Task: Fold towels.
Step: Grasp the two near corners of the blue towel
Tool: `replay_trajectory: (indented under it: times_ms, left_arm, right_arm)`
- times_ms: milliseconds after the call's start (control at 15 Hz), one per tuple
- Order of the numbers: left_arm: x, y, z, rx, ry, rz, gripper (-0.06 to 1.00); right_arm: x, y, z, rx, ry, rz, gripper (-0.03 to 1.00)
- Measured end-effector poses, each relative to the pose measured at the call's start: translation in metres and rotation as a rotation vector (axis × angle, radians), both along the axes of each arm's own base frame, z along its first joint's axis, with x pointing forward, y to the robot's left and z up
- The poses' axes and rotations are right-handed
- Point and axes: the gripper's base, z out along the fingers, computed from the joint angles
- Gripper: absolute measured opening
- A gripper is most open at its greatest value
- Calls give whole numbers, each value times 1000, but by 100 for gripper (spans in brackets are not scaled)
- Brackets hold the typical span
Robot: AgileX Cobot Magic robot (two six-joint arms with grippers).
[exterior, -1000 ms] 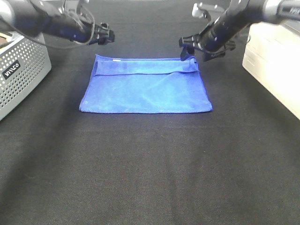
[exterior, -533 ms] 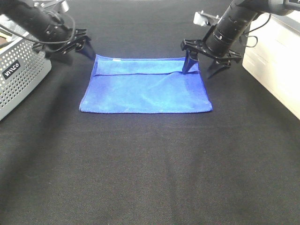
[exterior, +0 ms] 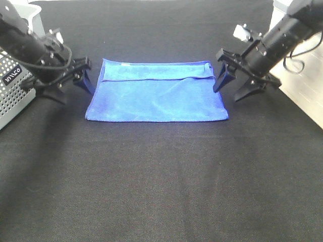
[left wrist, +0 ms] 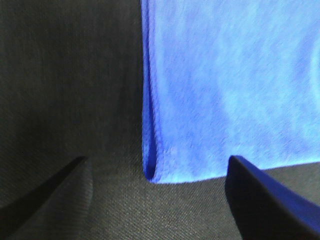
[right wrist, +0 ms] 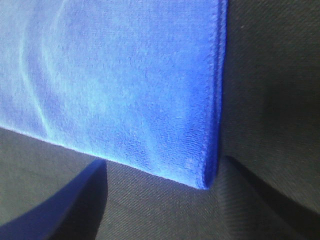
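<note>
Shows a blue towel (exterior: 156,93) spread flat at the middle of the black tabletop (exterior: 161,181), its far strip folded over toward the near side as a narrow band. Places the left end effector (exterior: 70,86) just beside the towel's left edge, low over the tabletop, fingers (exterior: 85,80) spread well apart and clamped on nothing. Sets the right end effector (exterior: 234,86) just off the towel's right edge, likewise wide apart and empty. From the left wrist, catches a corner of the towel (left wrist: 225,75) in the gap between the two dark fingers (left wrist: 265,200), edge doubled, apart from both. From the right wrist, gives much the same: a towel (right wrist: 125,75) corner pointing into the gap between the fingers (right wrist: 50,210), cloth layered at the hem, touching neither. Cannot tell from either wrist view which corner that is. Has a grey perforated basket (exterior: 20,96) at the left edge of the high view, behind the left arm, contents out of sight. Bears a black label (exterior: 12,74) with white lettering on the basket wall, roughly "VIVCO", too small to be sure. Keeps a white box (exterior: 303,101) at the right edge, apart from the towel, behind the right arm.
</note>
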Motion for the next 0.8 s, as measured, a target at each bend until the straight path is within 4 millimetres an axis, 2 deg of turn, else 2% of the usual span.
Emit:
replay_trajectory:
  times_ms: [267,400,533,600,800]
  left_arm:
    - [3,-5,-15,-48,8,56,71]
    - [5,-7,-28,-87,30,96,71]
    - [5,-9,-43,-97,55,90,70]
    - [5,-14,-45,-94,48,69,70]
    - [5,-29,-49,-97,36,48,68]
  right_arm:
    - [3,1,-6,-16,-65,-1,61]
    - [6,0,-9,-25,-93,-19,61]
    - [7,0,-25,-29,-61,-21,61]
    - [7,0,-41,-30,-25,-21,61]
    - [7,10,-47,-16,-19,-7,60]
